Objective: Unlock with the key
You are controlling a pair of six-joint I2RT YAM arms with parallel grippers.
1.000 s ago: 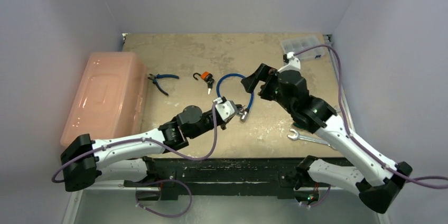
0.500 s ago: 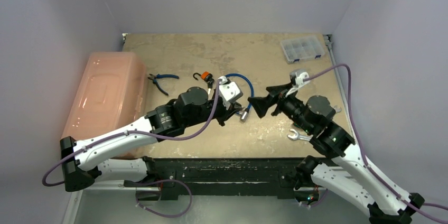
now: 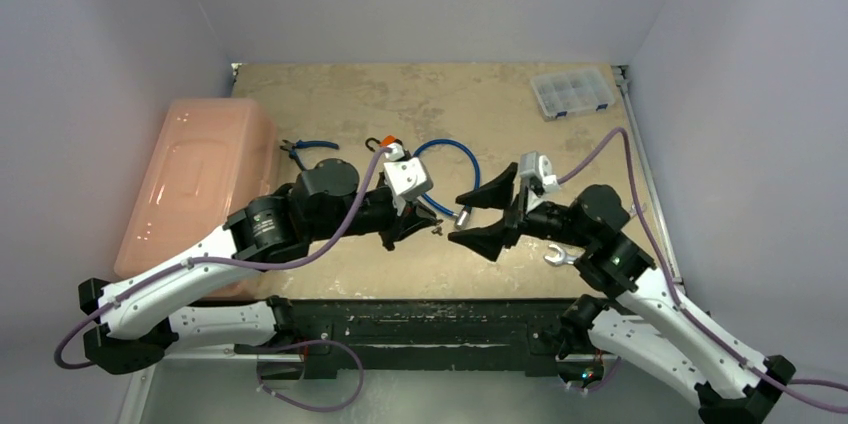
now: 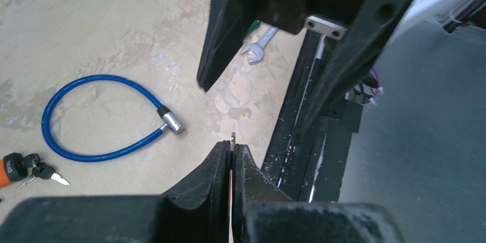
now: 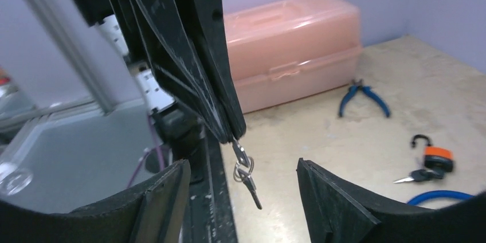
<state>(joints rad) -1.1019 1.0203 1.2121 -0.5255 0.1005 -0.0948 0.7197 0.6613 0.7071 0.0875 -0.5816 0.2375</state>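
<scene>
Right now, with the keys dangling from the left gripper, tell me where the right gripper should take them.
Take the keys by the lowest blade, below the ring: it hangs free, while the shut left gripper covers the top. Probably best to come in level from where the right gripper faces them, open fingers either side.

Table seen from above. The toolbox lies along the left edge. The pliers lie just right of it, and the padlock lies right of the pliers. The cable lock lies beside the padlock on its right, at mid-table. The organiser sits in the far right corner. The wrench lies near the front edge, on the right. In front of the cable lock, the left gripper and right gripper face each other above the table. The keys hang from the left gripper's tips, just short of the right gripper's fingers.
</scene>
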